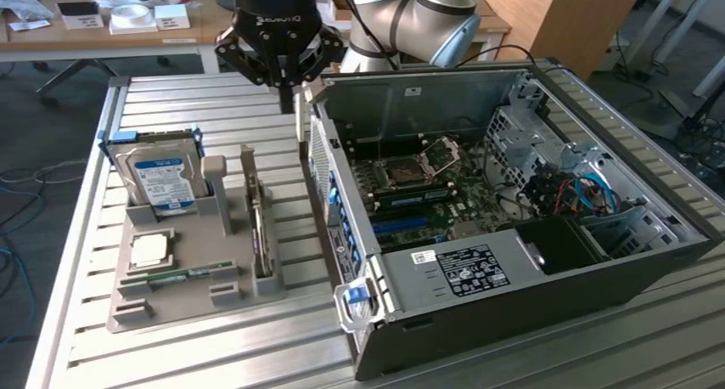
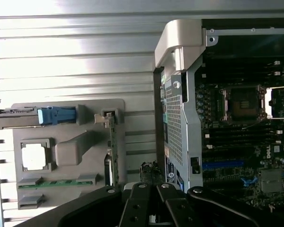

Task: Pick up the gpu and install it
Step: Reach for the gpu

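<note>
Pincer (image 1: 298,121): fingers pressed together, holding nothing, up between the gray tray (image 1: 170,308) and the computer case (image 1: 544,308) | gpu (image 1: 260,226): stands on edge in the tray | done: nothing yet | left: pick-up and fitting

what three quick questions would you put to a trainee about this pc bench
1. True or false: the computer case lies open with its motherboard showing.
2. What stands upright in the grey tray? a) a fan b) a blue-labelled hard drive c) a keyboard
3. In the exterior view, on which side of the case does the tray sit?
Key: 1 true; 2 b; 3 the exterior view's left.
</note>
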Available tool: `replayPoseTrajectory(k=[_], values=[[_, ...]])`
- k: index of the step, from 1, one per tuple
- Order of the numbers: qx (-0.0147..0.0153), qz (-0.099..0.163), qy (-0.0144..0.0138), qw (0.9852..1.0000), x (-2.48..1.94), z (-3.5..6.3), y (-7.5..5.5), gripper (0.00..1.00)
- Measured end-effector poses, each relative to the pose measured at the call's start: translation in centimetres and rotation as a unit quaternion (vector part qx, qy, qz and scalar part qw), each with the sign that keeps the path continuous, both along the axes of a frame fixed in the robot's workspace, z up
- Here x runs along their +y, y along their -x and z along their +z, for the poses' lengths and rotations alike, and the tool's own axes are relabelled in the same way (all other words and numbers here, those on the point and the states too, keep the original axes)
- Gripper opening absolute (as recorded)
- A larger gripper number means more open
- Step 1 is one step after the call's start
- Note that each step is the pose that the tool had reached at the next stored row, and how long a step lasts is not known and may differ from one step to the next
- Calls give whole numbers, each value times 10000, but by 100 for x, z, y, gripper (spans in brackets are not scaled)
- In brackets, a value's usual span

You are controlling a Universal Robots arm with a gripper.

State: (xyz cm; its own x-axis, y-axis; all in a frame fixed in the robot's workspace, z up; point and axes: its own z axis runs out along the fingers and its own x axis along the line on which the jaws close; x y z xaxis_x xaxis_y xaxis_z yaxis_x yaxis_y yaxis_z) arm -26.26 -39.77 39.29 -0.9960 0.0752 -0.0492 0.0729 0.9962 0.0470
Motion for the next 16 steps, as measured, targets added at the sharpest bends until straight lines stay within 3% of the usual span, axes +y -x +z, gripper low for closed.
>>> replayPoseTrajectory(k=[16], values=[[0, -1, 0, 10000, 0, 0, 42, 11]])
